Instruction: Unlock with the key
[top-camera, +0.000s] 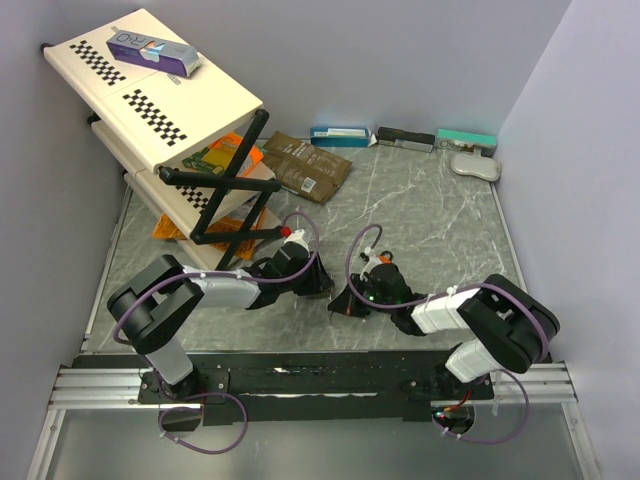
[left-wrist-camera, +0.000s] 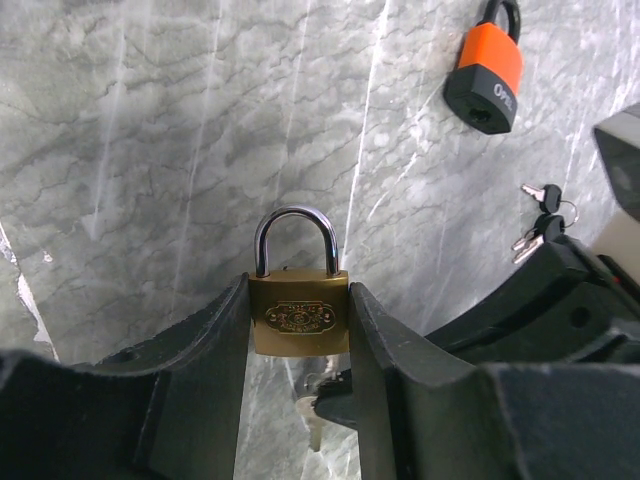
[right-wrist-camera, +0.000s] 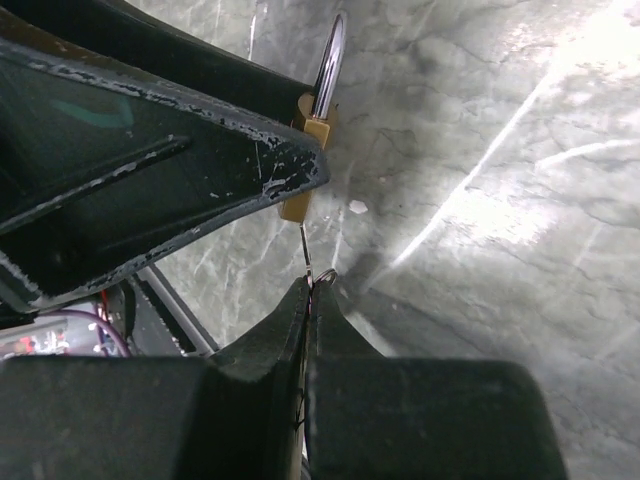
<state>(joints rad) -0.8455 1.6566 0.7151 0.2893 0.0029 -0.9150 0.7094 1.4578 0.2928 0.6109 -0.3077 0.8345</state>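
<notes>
My left gripper (left-wrist-camera: 300, 320) is shut on a brass padlock (left-wrist-camera: 299, 315) with a closed steel shackle and holds it between both fingers. My right gripper (right-wrist-camera: 312, 290) is shut on a small silver key (right-wrist-camera: 305, 250). The key's blade points up into the bottom of the padlock (right-wrist-camera: 300, 165), seen edge-on in the right wrist view. In the left wrist view the key (left-wrist-camera: 312, 415) shows just below the lock body. In the top view the two grippers meet at the table's middle, left (top-camera: 318, 280) and right (top-camera: 345, 300).
An orange and black padlock (left-wrist-camera: 487, 72) and a small bunch of keys (left-wrist-camera: 540, 225) lie on the marble table beyond the brass one. A white tilted rack (top-camera: 160, 100) with snack packets stands at the back left. Boxes (top-camera: 340, 135) line the back wall.
</notes>
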